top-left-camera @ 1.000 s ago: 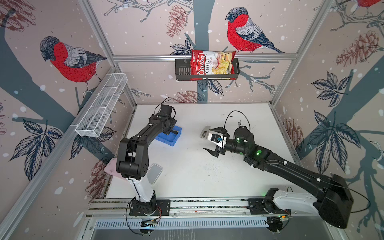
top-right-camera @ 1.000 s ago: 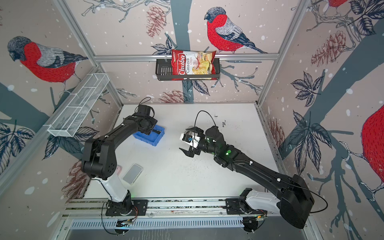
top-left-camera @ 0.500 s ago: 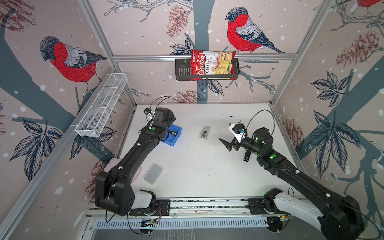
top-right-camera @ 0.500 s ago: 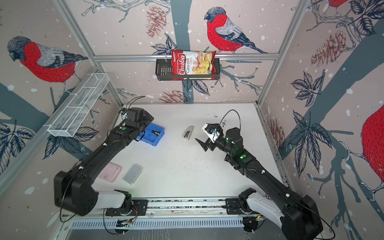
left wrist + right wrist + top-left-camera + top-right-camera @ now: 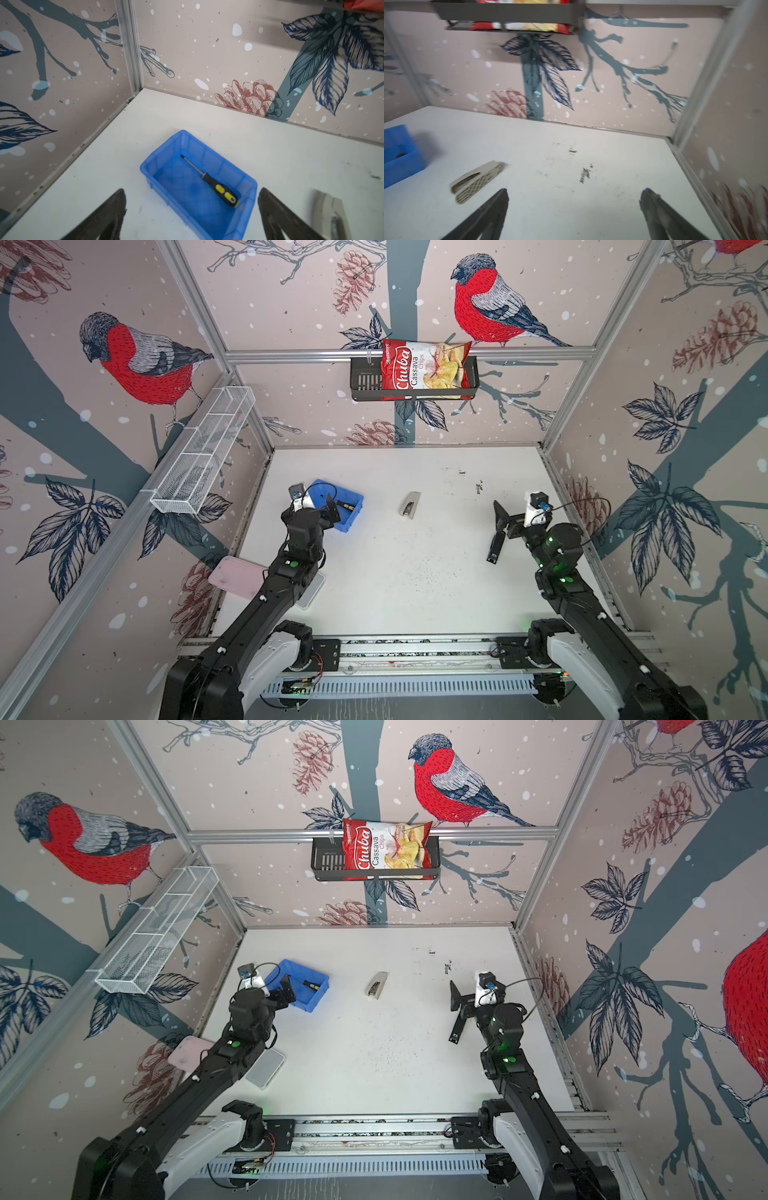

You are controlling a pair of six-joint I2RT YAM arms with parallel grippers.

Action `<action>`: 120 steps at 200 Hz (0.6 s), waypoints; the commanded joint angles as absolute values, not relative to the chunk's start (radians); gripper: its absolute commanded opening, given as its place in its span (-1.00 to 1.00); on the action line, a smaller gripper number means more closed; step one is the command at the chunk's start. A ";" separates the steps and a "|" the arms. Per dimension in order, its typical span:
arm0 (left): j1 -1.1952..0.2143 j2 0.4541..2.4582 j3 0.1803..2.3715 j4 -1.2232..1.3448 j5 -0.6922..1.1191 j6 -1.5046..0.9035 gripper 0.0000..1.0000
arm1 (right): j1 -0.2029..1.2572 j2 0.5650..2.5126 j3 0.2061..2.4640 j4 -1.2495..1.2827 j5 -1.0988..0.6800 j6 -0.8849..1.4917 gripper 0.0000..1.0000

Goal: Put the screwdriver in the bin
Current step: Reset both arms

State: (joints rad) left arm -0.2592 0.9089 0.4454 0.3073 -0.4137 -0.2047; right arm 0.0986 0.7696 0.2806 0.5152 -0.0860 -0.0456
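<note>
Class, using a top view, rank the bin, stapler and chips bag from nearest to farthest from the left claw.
1. Bin, at the left claw, table's left side.
2. Stapler, mid-table.
3. Chips bag, up in the back-wall rack.

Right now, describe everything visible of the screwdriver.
The screwdriver is small, with a thin bare-metal shaft ending in a dark tip and a black handle, seemingly rubbery, bearing two yellow oval patches and a yellow butt. It lies flat and diagonal on the floor of the blue plastic bin, wholly inside, its handle end close to one wall. Only the bin touches it; the open left claw hangs clear of it.
</note>
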 commanded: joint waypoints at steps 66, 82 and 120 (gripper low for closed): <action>-0.176 1.049 0.208 0.910 -0.348 -0.005 0.95 | -0.009 0.938 0.101 0.903 0.090 0.098 0.99; -0.176 1.120 0.192 1.010 -0.357 0.016 0.95 | -0.009 0.989 0.100 0.959 0.096 0.094 0.99; -0.170 1.266 0.185 1.166 -0.376 0.051 0.96 | -0.013 1.118 0.101 1.084 0.097 0.089 0.99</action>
State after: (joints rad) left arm -0.1757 1.2076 0.1890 0.9657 -0.3553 0.0090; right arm -0.0105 1.0641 0.1009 0.9340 0.0811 0.0784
